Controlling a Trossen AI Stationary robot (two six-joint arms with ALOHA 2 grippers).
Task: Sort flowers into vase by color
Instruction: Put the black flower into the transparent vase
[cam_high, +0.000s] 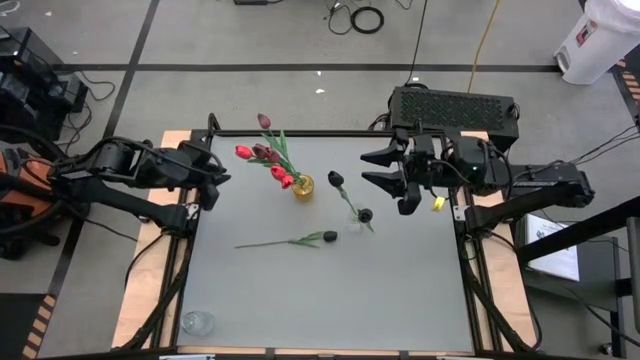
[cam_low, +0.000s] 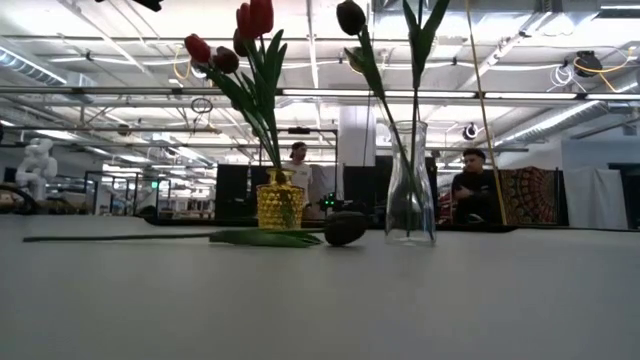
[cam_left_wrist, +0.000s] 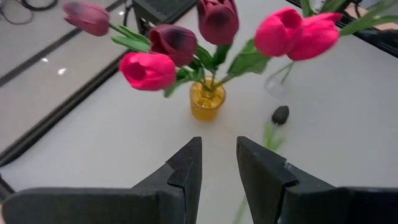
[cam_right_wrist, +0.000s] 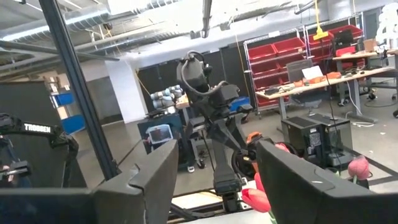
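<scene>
A yellow vase (cam_high: 302, 187) holds several red, pink and maroon flowers (cam_left_wrist: 148, 70); it stands on the table's far half. To its right a clear glass vase (cam_low: 411, 185) holds two near-black flowers (cam_high: 336, 179). One more dark flower (cam_high: 290, 241) lies flat on the table in front of the vases, its head (cam_low: 345, 228) toward the right. My left gripper (cam_left_wrist: 219, 146) hovers open at the far left, raised and pointing at the yellow vase. My right gripper (cam_high: 368, 167) hangs open at the far right, raised, with nothing between its fingers.
A small clear glass (cam_high: 197, 322) sits near the table's front left corner. The table's bare grey top (cam_high: 400, 300) stretches across the near half. Beyond the far edge, people sit in the room (cam_low: 470, 190).
</scene>
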